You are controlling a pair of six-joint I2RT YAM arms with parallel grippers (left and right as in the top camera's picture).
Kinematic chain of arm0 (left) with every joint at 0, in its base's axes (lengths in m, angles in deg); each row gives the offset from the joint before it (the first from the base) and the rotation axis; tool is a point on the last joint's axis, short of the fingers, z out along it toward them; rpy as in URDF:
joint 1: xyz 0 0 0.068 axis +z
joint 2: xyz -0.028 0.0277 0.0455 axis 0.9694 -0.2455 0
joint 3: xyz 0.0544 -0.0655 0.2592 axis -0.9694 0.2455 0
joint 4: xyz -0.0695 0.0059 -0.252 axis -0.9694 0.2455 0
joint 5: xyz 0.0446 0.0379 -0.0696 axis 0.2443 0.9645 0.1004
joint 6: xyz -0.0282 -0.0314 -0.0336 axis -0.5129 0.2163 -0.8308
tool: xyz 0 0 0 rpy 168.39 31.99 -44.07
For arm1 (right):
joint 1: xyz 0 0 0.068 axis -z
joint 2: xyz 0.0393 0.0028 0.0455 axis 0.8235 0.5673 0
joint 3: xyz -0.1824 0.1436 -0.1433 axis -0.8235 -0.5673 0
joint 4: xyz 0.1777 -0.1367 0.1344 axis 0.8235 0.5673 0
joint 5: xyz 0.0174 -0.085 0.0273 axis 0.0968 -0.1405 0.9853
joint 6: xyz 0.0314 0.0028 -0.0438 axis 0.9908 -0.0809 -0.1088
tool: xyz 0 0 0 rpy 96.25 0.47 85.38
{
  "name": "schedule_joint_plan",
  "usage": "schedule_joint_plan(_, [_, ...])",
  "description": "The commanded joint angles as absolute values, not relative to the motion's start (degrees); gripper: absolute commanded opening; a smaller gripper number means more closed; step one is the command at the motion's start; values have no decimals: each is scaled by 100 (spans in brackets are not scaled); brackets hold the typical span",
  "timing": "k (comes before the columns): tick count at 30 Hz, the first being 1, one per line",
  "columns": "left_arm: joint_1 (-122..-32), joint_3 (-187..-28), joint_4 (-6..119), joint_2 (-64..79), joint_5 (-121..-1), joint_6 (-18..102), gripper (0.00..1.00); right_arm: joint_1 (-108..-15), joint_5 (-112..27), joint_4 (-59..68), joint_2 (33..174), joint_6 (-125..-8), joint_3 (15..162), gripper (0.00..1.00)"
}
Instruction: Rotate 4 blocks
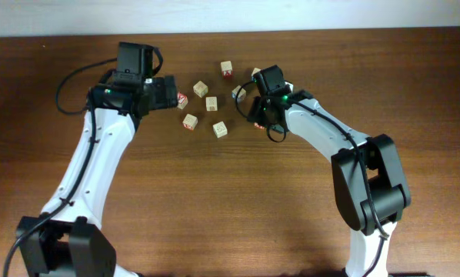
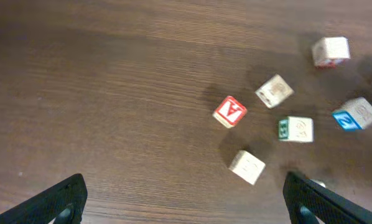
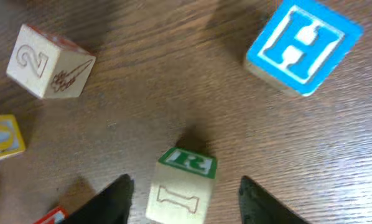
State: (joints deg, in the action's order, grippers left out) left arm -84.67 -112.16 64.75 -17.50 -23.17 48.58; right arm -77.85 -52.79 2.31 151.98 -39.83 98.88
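A dark wooden table [image 1: 215, 215] carries a scatter of small pale wooden alphabet cubes [image 1: 211, 103] near its far edge.

On the left, the left gripper [image 2: 185, 183] hovers over the table. Its black fingers are spread wide with nothing between them, and a red-faced cube [image 2: 229, 111] lies near.

Toward the right, the right gripper [image 3: 185, 182] straddles a pale cube with a green R on top [image 3: 181, 190]. Its jaws stand apart with a gap visible on each side, so the cube rests ungripped on the table.

Further right in that close view, well apart, lies a cube with a blue H face [image 3: 304, 46].

The likely risks are these. The fingers may close off-centre and skid or tip the R cube instead of turning it. A swinging finger could also knock a neighbouring cube.
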Motion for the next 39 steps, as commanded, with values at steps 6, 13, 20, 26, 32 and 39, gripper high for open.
schedule_joint_plan(6, [-8387, -11310, 6464, -1957, -2155, 4526, 99, -7984, -5546, 108, 15401, -3991, 9925, 39])
schedule_joint_plan(13, [-8387, -11310, 6464, -1957, -2155, 4526, 99, -7975, -5460, 1680, 14643, -4874, 10410, 20])
schedule_joint_plan(20, [-8387, -11310, 6464, -1957, -2157, 4526, 99, -7980, -5229, 2980, 13937, -5596, 9177, 22])
schedule_joint_plan(26, [-8387, -11310, 6464, -1955, -2155, 4526, 99, -7980, -5207, 2401, 13941, -5923, 8439, 33])
schedule_joint_plan(32, [-8387, -11310, 6464, -1957, -2155, 4526, 99, -7980, -5207, 2528, 13939, -6057, 9123, 45])
schedule_joint_plan(39, [-8387, -11310, 6464, -1957, -2155, 4526, 99, -8345, -4110, 1074, 14210, -6643, 10841, 66])
